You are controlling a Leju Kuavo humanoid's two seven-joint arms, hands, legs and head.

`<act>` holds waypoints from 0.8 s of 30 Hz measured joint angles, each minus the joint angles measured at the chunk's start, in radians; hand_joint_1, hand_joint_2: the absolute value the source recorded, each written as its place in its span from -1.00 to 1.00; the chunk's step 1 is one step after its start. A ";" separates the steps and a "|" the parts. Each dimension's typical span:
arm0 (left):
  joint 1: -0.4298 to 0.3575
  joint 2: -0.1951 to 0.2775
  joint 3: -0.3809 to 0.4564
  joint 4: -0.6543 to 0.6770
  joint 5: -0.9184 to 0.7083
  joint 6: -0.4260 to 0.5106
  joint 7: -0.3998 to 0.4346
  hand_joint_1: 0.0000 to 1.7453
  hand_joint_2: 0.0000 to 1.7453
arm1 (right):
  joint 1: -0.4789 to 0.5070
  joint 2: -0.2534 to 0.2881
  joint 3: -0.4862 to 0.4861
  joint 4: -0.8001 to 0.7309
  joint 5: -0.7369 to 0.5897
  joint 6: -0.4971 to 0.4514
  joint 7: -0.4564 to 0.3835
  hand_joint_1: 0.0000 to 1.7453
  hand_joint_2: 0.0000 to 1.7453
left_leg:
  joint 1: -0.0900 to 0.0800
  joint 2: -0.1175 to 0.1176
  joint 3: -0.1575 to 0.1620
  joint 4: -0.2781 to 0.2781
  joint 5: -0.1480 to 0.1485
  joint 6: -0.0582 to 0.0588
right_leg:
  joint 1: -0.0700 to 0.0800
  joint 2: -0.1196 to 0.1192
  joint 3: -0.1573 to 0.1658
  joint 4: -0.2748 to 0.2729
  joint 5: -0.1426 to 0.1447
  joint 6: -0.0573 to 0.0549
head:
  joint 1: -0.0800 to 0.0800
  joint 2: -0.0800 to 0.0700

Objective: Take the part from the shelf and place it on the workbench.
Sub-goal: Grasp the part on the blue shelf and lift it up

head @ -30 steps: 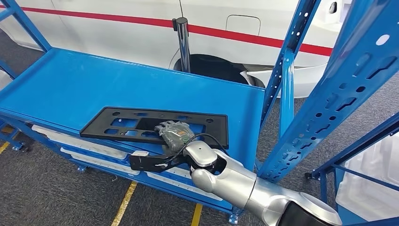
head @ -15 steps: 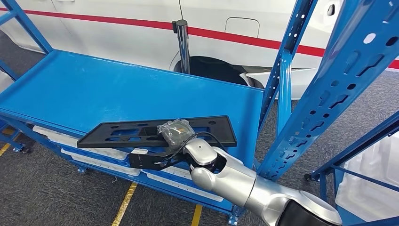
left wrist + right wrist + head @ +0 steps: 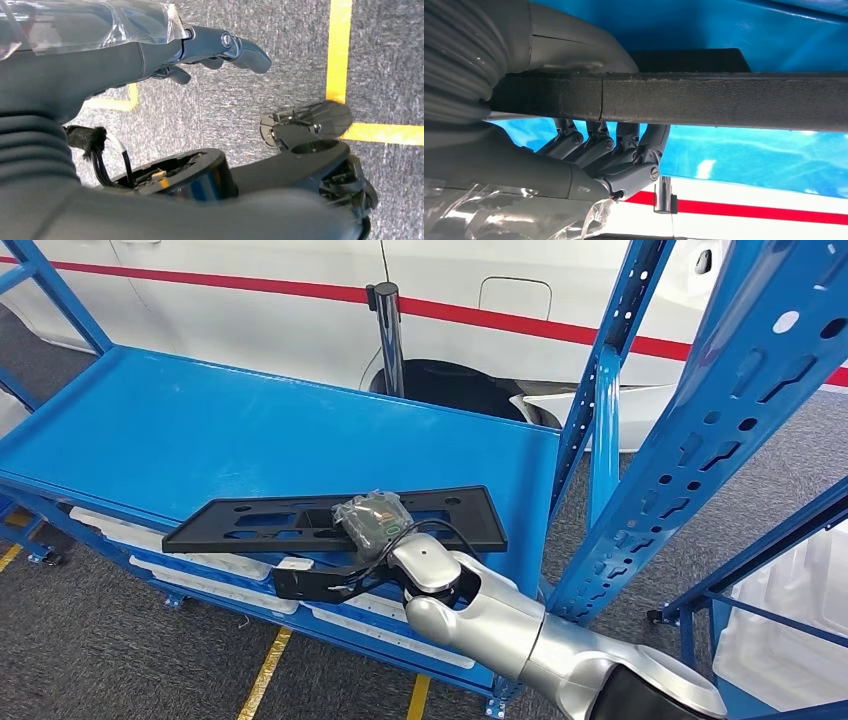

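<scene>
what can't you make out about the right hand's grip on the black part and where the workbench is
- Right hand, head view: plastic wrap covers it, so its fingers under the black part are hidden.
- Black part, right wrist view: seen edge-on only; both ends are cut off by the hand and the picture's edge.
- Whether the part's far side touches the blue shelf: cannot tell.
- Workbench: its place cannot be told.
- Left hand: hangs over the floor, its palm hidden by its own cover.

The right hand (image 3: 372,522) is holding the black part (image 3: 300,520) over the edge of the blue shelf (image 3: 200,430).
</scene>
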 joint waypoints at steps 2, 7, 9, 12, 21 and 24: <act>0.000 0.000 -0.001 0.000 -0.015 0.009 0.003 -1.00 1.00 | 0.005 -0.001 -0.001 0.000 0.014 -0.002 -0.006 1.00 1.00 | 0.000 0.000 0.000 0.000 0.000 0.000 | 0.000 0.000 0.000 0.000 0.000 0.000 | 0.000 0.000; -0.001 -0.001 -0.003 0.000 -0.017 0.043 0.003 -1.00 1.00 | 0.014 -0.003 -0.006 0.000 0.033 -0.011 -0.009 1.00 1.00 | 0.000 0.000 0.000 0.000 0.000 0.000 | 0.000 0.000 0.000 0.000 0.000 0.000 | 0.000 0.000; -0.001 -0.001 -0.002 0.000 -0.014 0.043 0.003 -1.00 1.00 | 0.018 -0.004 -0.009 0.000 0.038 -0.015 -0.009 1.00 1.00 | 0.000 0.000 0.000 0.000 0.000 0.000 | 0.000 0.000 0.000 0.000 0.000 0.000 | 0.000 0.000; -0.001 -0.003 -0.002 0.000 -0.015 0.042 0.005 -1.00 1.00 | 0.026 -0.005 -0.012 0.000 0.051 -0.036 -0.013 1.00 1.00 | 0.000 0.000 0.000 0.000 0.000 0.000 | 0.000 0.000 0.000 0.000 0.000 0.000 | 0.000 0.000; -0.009 -0.006 -0.004 0.000 -0.044 0.038 0.023 -1.00 1.00 | 0.076 -0.031 -0.032 -0.019 0.189 -0.217 -0.072 1.00 1.00 | 0.000 0.000 0.001 0.000 0.000 0.000 | 0.000 0.000 0.000 0.000 0.000 0.000 | 0.000 0.000; -0.012 -0.007 -0.005 0.000 -0.053 0.037 0.026 -1.00 1.00 | 0.100 -0.044 -0.039 -0.034 0.247 -0.257 -0.087 1.00 1.00 | 0.000 0.001 0.001 0.000 0.000 0.000 | 0.000 0.000 0.000 0.000 0.000 0.000 | 0.000 0.000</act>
